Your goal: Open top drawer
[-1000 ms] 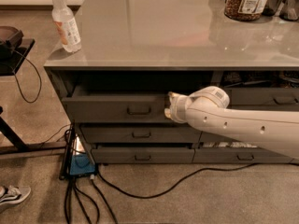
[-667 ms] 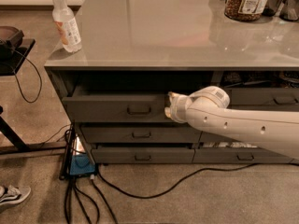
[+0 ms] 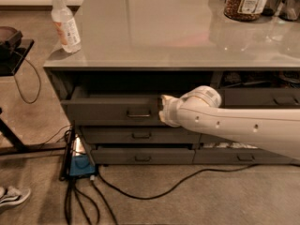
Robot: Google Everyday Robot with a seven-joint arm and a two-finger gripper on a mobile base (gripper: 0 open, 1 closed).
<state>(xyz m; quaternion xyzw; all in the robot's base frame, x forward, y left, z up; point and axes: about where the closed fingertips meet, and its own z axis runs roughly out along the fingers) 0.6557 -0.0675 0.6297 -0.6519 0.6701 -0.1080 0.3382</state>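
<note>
One top drawer [image 3: 103, 112] stands partly pulled out, its handle [image 3: 138, 113] just left of the gripper [image 3: 163, 108], which is at the front's right end; open or closed, I cannot tell. A counter [image 3: 178, 36] lies above, with a bottle [image 3: 65, 25] up-left.

An office kitchenette is suggested. A long glossy grey countertop [image 3: 187, 36] is set over stacks of dark grey drawers, and a clear jar of brown snacks [image 3: 245, 1] and a clear plastic bottle with a white cap [image 3: 64, 22] are kept on it. Black cables [image 3: 154, 191] are strewn over a brownish concrete floor. The white arm's gripper [image 3: 163, 110] is seen at the wide dark grey top drawer [image 3: 105, 112].
</note>
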